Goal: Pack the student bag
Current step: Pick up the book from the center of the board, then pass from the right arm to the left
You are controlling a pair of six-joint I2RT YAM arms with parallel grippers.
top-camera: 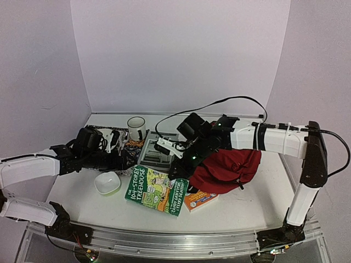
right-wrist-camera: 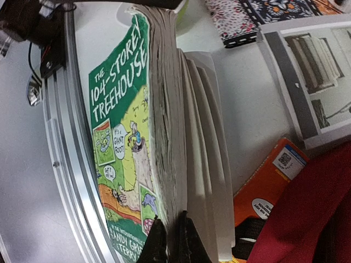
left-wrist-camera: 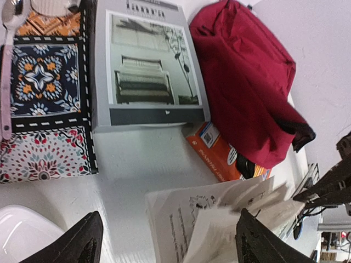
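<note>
Near the front edge, green book (top-camera: 156,192): cover up, just left of the red bag (top-camera: 230,167), with its far side raised off the table so the pages fan. Judged, it is raised so it can be carried to the bag.
right gripper (right-wrist-camera: 174,233): pinched tight on the green book's page edge, a grip that suits a flat thing with no room for fingers beneath it.
left gripper (left-wrist-camera: 170,244): fingers spread wide, holding nothing, hovering left of centre beside the fanned pages. It is likely waiting to steady the book or the bag.
red bag: slumped on the right half of the table, its near edge lying over an orange book (top-camera: 200,200). I cannot tell whether its mouth is open.
grey book (left-wrist-camera: 148,66): flat on the far side of the green one, with a patterned cloth (left-wrist-camera: 44,98) touching its left side.
right wrist view: shows the pinch itself, which the arm hides from above.
left wrist view: shows the open fingers and a spoon (left-wrist-camera: 11,16) on the cloth, both lost in dark clutter from above.
top view: shows the right arm crossing the bag's far-left part, a mug (top-camera: 136,129) at the far side and a white bowl (top-camera: 107,182) near left.
</note>
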